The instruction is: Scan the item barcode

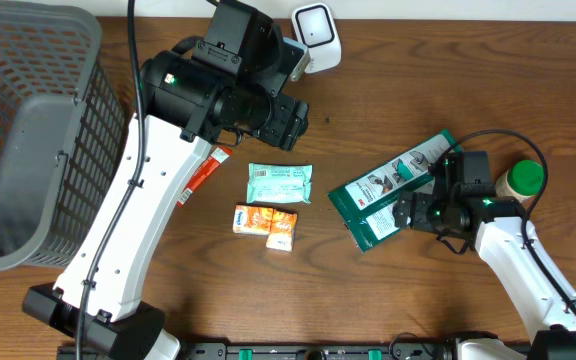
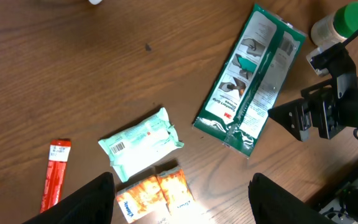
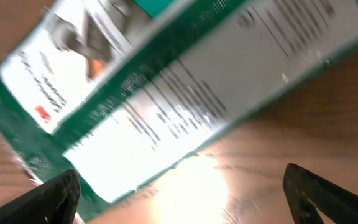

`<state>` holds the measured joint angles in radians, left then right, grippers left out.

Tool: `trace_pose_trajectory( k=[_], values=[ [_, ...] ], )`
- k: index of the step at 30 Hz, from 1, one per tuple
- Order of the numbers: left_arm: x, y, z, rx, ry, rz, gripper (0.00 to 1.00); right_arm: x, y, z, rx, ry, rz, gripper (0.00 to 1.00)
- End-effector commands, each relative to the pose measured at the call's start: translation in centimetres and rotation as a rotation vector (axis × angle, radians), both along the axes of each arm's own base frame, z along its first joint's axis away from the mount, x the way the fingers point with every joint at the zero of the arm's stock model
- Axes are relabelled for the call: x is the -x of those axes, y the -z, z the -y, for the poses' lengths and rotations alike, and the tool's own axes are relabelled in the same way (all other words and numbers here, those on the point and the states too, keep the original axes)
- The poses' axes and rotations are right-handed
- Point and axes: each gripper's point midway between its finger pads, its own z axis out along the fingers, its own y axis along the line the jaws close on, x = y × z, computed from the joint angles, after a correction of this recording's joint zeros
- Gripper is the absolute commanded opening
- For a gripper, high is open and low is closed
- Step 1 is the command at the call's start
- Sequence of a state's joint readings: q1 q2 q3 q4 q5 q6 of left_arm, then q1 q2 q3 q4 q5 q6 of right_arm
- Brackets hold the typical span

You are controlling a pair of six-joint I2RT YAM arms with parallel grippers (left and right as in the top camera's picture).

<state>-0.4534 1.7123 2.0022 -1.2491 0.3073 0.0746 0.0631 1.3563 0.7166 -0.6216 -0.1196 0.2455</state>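
"Right of centre on the table (image 1: pixel 368 310), what lies flat?"
"Green 3M pack (image 1: pixel 393 190), just ahead of the released right pincer (image 3: pixel 185 196); left pincer (image 2: pixel 182 199) hangs released, empty. Hazard: glossy film may slip on pickup, leaving the barcode turned from the scanner (image 1: pixel 315 35)."

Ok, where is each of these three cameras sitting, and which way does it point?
Overhead: fixed above the table, looking straight down; left arm and right arm both show, bases at bottom.
Left wrist: on the raised left arm, looking down at the wipes pack, orange packets and green package; its two dark fingers at the bottom.
Right wrist: low, close over the green package; fingertips in both bottom corners.
Shared: green package in all three; left wrist view also catches the right arm.
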Motion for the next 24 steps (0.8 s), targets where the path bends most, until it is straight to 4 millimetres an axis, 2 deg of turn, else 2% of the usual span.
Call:
trace_pose_trajectory(
  k=[1,3,5,6,8,9,12,14,16,19,24],
  values=[
    [-0.3,0.6,-0.3,-0.018,-0.016,-0.014,0.70,1.5,0.0,2.0,0.108,0.011,-0.064,0.94],
    [-0.3,0.6,-0.3,-0.018,-0.016,-0.015,0.70,2.0,-0.6,2.1,0.113,0.020,-0.096,0.88],
    [-0.4,0.7,-0.5,-0.027,-0.022,-0.009,0.70,1.4,-1.6,1.3,0.070,0.007,-0.083,0.77],
    [-0.6,0.7,-0.8,-0.043,-0.033,-0.002,0.70,0.9,-2.1,0.5,0.027,-0.005,-0.066,0.63],
    [-1.1,0.9,-1.8,-0.090,-0.077,0.016,0.70,-0.5,-3.3,-1.9,-0.102,-0.045,-0.010,0.16],
    [-1.5,1.1,-2.6,-0.122,-0.132,0.024,0.69,-1.1,-3.9,-3.3,-0.179,-0.073,0.025,0.07],
    [-2.7,1.2,-5.8,-0.240,-0.305,0.063,0.63,-2.7,-4.7,-5.3,-0.268,-0.075,0.080,0.01],
    [-3.2,1.0,-8.5,-0.335,-0.437,0.098,0.63,-3.6,-4.3,-6.0,-0.245,-0.065,0.102,0.01],
    [-3.4,0.9,-10.5,-0.389,-0.521,0.112,0.63,-4.1,-3.6,-6.6,-0.211,-0.060,0.110,0.01],
    [-3.4,1.0,-12.4,-0.415,-0.575,0.095,0.67,-5.0,-2.7,-8.4,-0.168,-0.108,0.143,0.01],
    [-3.7,1.2,-15.7,-0.424,-0.668,0.062,0.69,-6.4,-0.8,-12.0,-0.099,-0.199,0.207,0.01]
  ],
)
